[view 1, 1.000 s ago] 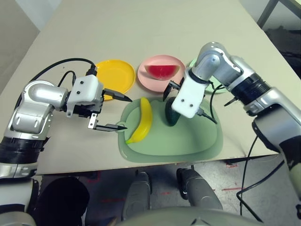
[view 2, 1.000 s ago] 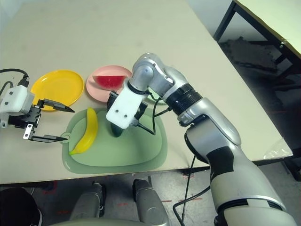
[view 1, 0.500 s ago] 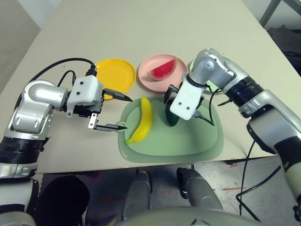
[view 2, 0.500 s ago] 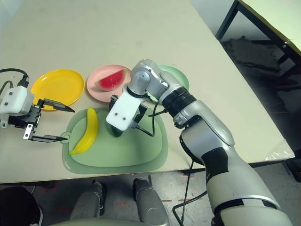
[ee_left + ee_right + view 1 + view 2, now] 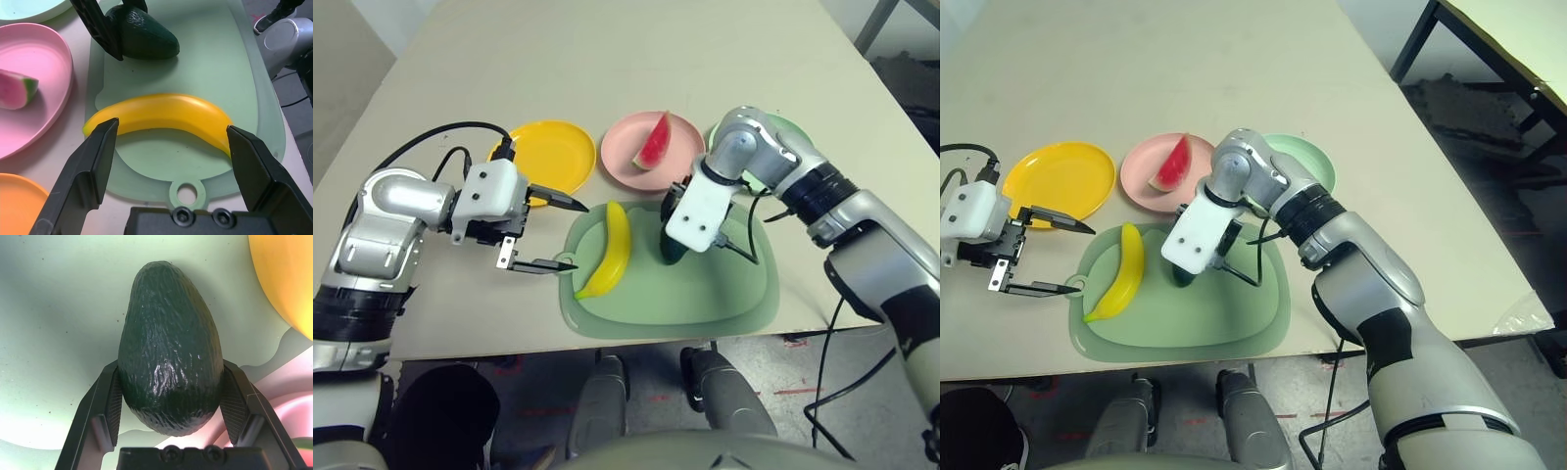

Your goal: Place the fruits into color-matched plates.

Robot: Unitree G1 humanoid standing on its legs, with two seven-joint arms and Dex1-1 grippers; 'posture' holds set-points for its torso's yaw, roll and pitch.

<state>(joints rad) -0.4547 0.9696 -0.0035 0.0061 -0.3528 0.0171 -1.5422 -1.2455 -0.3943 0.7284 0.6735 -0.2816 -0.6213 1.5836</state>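
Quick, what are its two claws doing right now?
Left gripper: open, holding nothing, banana ahead.
Right gripper: closing on the avocado, which lies on the cutting board.

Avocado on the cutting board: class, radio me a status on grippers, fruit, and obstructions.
Right gripper closing on avocado, on cutting board. Left gripper open beside banana. Watermelon wedge on pink plate. Nothing blocking.

Right arm reaches in over the board (image 5: pixel 744 294), wrist pitched steeply down. Right gripper (image 5: pixel 168 396) has both pads against the sides of the avocado (image 5: pixel 168 342), which lies on the board. Left arm is bent at the board's left edge; left gripper (image 5: pixel 553 235) is tilted downward, jaws wide apart, empty.
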